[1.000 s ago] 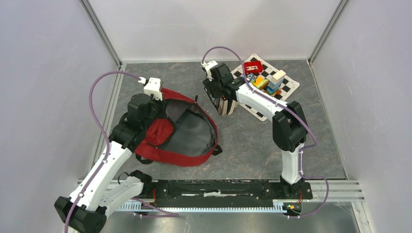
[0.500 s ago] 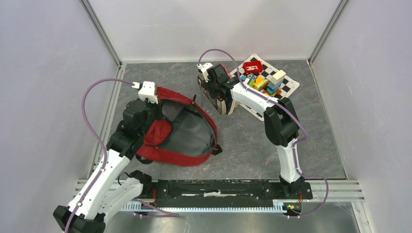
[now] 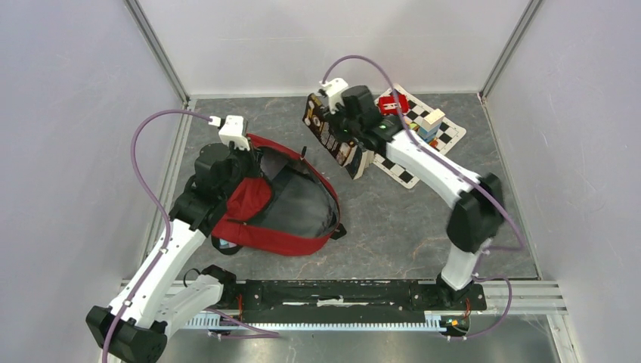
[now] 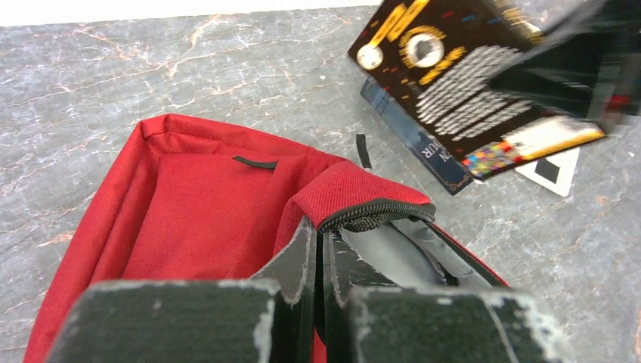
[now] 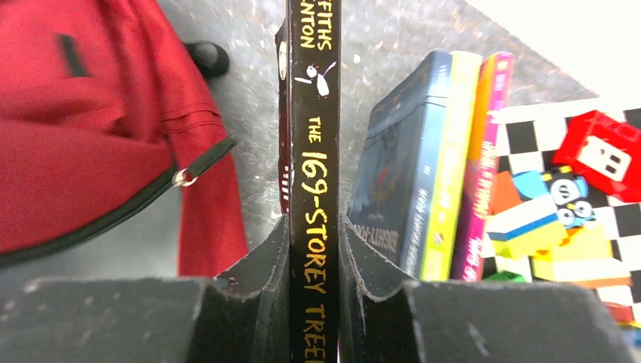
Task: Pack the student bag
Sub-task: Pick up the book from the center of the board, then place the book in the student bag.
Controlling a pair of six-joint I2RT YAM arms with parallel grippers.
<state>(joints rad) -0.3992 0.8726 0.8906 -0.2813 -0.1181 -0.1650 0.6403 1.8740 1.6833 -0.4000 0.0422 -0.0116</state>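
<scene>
The student bag (image 3: 257, 208) lies open on the table's left half, dark red with a grey lining (image 3: 298, 204). My left gripper (image 4: 320, 246) is shut on the zipped rim of the bag's opening (image 4: 378, 214) and holds it up. My right gripper (image 5: 314, 238) is shut on the spine of a black book (image 5: 313, 113) with yellow lettering. That book (image 3: 329, 132) hangs tilted in the air just right of the bag, above the other books.
Three more books (image 5: 431, 174) stand upright beside the lifted one: dark blue, yellow and pink. A checkered mat (image 3: 450, 134) at the back right carries a red toy block (image 3: 393, 103) and several coloured blocks (image 3: 427, 125).
My right gripper has closed on the black book and lifted it up out of the row, tilting it. The left arm has barely shifted, still holding the bag's rim.
</scene>
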